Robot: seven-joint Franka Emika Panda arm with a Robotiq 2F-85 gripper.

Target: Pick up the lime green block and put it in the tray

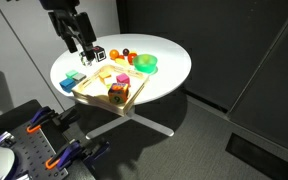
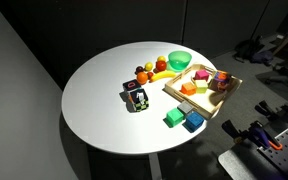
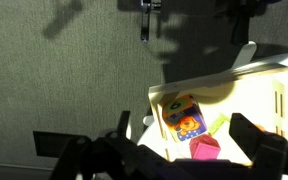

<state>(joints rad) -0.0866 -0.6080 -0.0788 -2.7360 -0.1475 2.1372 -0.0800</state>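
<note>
The lime green block (image 2: 173,118) sits on the white table by the near corner of the tray (image 2: 224,95), touching a blue block (image 2: 193,121). In an exterior view it shows small at the tray's left (image 1: 75,77). The tray (image 1: 92,95) is light wood and holds several toys. My gripper (image 1: 87,50) hangs above the far left part of the table, above and apart from the green block. In the wrist view its fingers (image 3: 184,128) are spread wide and empty over the tray's picture block (image 3: 184,115) and pink block (image 3: 204,150). I cannot make out the green block there.
A green bowl (image 2: 179,60) and small fruit toys (image 2: 149,70) stand behind the tray. A black picture cube (image 2: 136,98) sits mid-table. The table edge (image 2: 84,130) is near the blocks. Equipment with orange clamps (image 1: 54,150) stands beside the table.
</note>
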